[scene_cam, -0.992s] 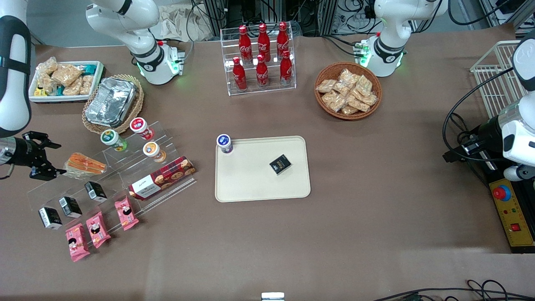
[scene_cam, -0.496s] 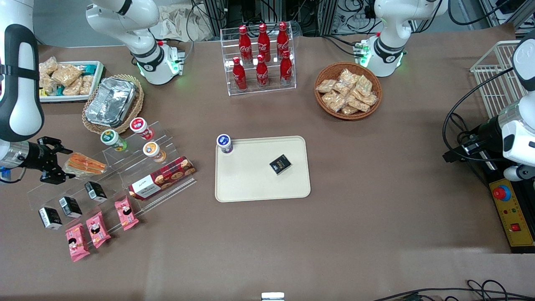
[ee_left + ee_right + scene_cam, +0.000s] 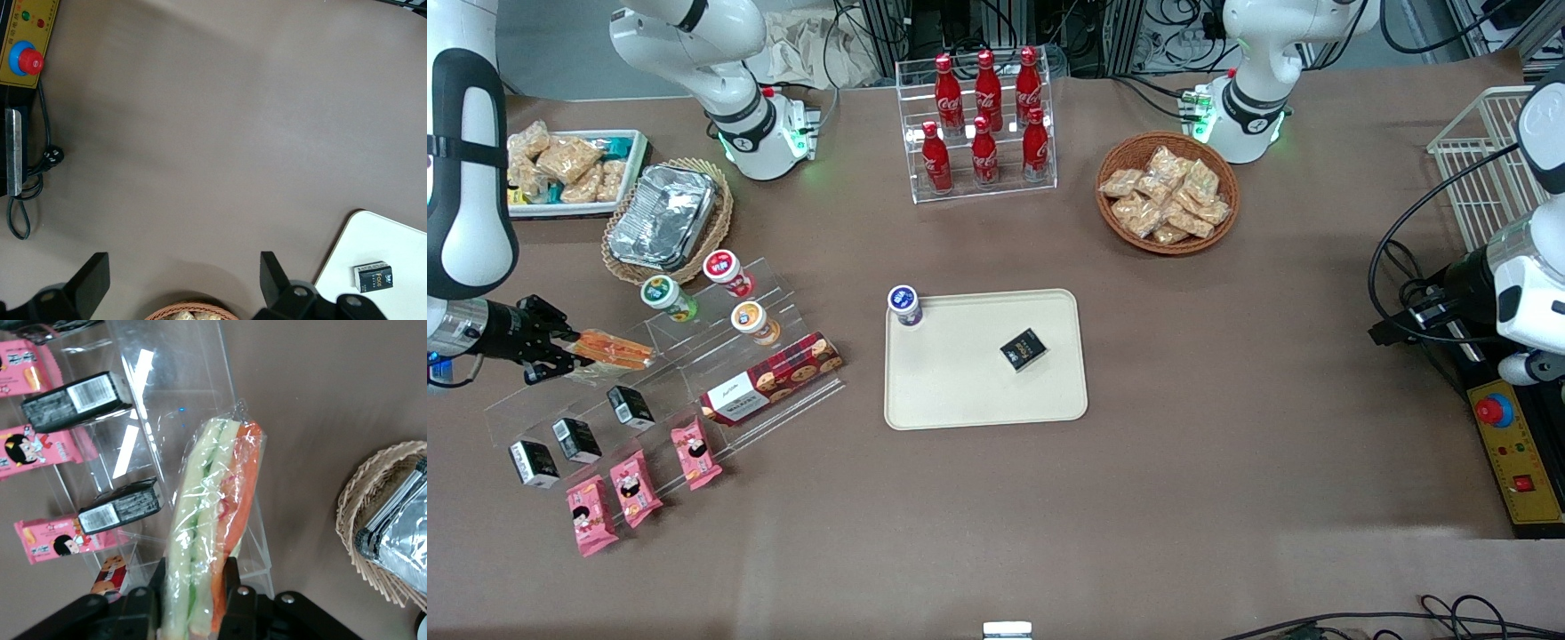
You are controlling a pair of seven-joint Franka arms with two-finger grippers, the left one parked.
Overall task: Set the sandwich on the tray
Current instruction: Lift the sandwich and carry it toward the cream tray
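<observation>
1. My hand (image 3: 560,348) is at the working arm's end of the surface (image 3: 1227,462), its two fingers (image 3: 235,583) pressed against the wide faces of the sandwich (image 3: 612,349). So I am holding it by its broad end, and the rest of the wedge sticks out over the upper step of the clear acrylic stand (image 3: 685,373).

2. The first risk is the wrap. The film (image 3: 200,540) is slick and loose, so the filling could slide inside it and the wedge could droop or slip out of my hand when I lift.

3. The second risk is squeezing too hard. The bread is soft; more pressure would crush the layers without improving the hold.

4. The stand itself is a hazard. If I pull away low, the sandwich tip could catch a step edge and tug the whole rack, upsetting the black boxes (image 3: 631,406) and the small cups (image 3: 751,321) on it.

5. The long red cookie box (image 3: 772,377) lies between the stand and the tray (image 3: 960,391), so a low carry could clip it.

6. On the tray, a capped cup (image 3: 904,305) stands in one corner and a small black box (image 3: 1023,348) lies nearer the middle. Lowering onto either would leave the sandwich tilted or knock the cup over, so I judge the bare stretch between them safest.
</observation>
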